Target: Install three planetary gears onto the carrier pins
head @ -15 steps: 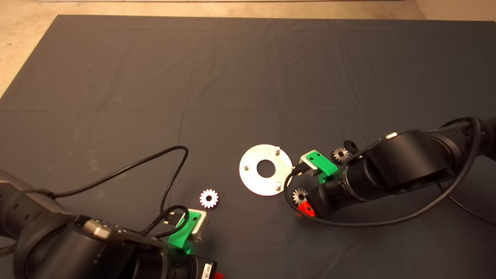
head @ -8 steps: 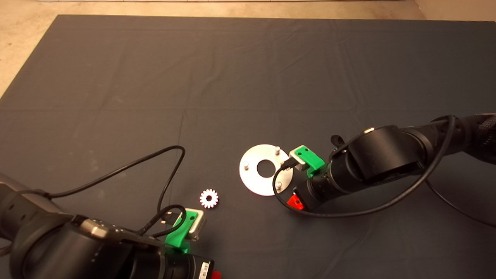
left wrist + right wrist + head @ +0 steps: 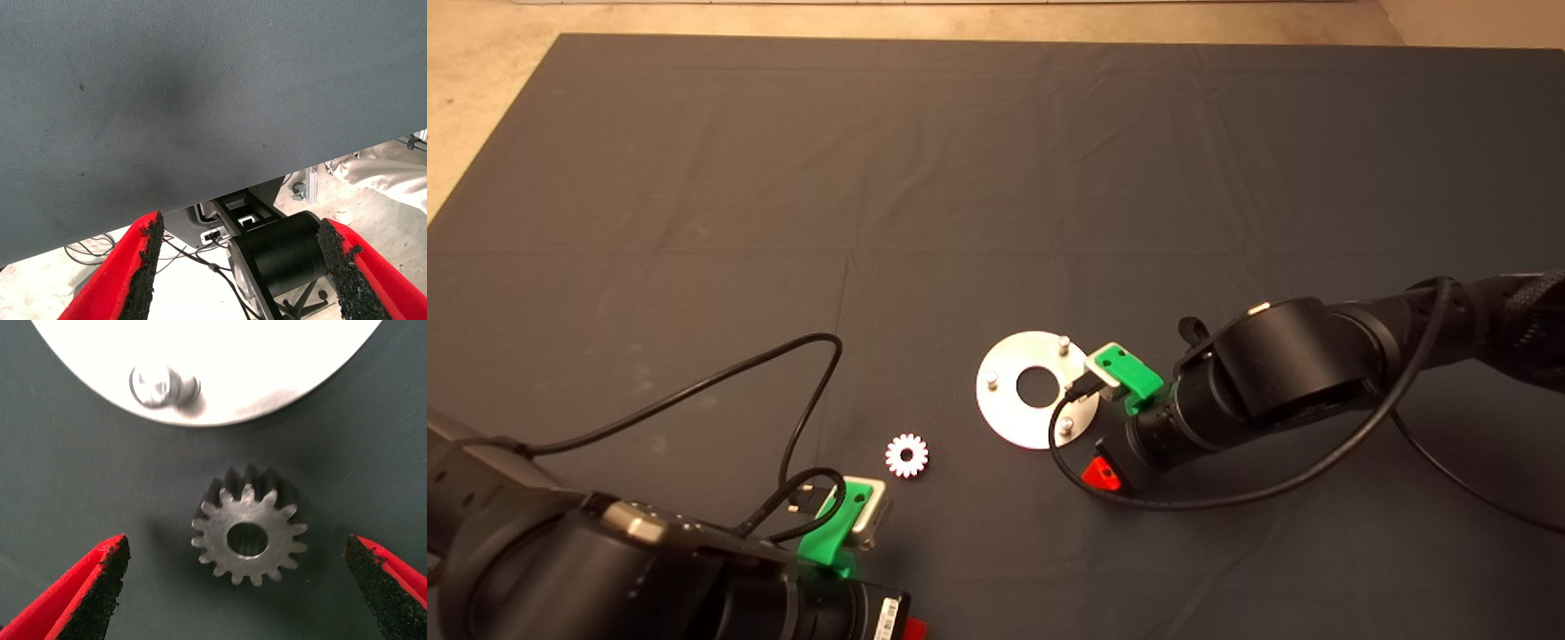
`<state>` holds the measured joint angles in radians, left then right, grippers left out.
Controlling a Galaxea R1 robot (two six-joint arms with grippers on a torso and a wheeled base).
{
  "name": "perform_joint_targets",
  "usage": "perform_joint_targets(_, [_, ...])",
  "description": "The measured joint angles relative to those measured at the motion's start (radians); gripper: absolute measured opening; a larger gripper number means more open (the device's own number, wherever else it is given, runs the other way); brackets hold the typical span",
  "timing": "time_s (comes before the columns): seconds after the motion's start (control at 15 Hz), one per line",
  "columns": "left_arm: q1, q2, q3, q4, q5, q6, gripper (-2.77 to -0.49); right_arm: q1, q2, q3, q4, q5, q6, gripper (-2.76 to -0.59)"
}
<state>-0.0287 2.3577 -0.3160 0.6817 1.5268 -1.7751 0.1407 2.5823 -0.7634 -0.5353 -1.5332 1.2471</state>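
While all three carrier pins [image 3: 1064, 341] stand bare: right end effector [image 3: 237, 587] spread around one planetary gear [image 3: 247, 532]; left end effector [image 3: 243, 263] spread, idle lower left.

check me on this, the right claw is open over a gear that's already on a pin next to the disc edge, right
Not quite. The right wrist view shows the right claw open around a gear, but the gear lies flat on the mat just off the disc. The nearest pin is bare.
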Motion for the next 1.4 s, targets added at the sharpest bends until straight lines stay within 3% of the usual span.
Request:
perform_joint_targets(0.27, [0.000,-0.004,0.000,0.000,0.000,0.001,-1.64,-0.008,0.000,-0.001,-0.004,0.000,-0.009,-0.95])
perform_joint_targets(0.4, [0.000,-0.004,0.000,0.000,0.000,0.001,-1.64,-0.009,0.000,-0.002,-0.009,0.000,-0.017,-1.10])
perform_joint_targets(0.67, [0.000,-0.007,0.000,0.000,0.000,0.001,-1.64,-0.011,0.000,-0.005,-0.014,0.000,-0.029,-1.11])
perform_joint_targets(0.8, [0.000,-0.011,0.000,0.000,0.000,0.001,-1.64,-0.011,0.000,-0.007,-0.015,0.000,-0.035,-1.26])
perform_joint_targets(1.07, [0.000,-0.018,0.000,0.000,0.000,0.001,-1.64,-0.013,0.000,-0.022,-0.015,0.000,-0.054,-1.27])
perform_joint_targets(1.4, [0.000,-0.025,0.000,0.000,0.000,0.002,-1.64,-0.027,0.000,-0.032,-0.016,0.000,-0.069,-1.49])
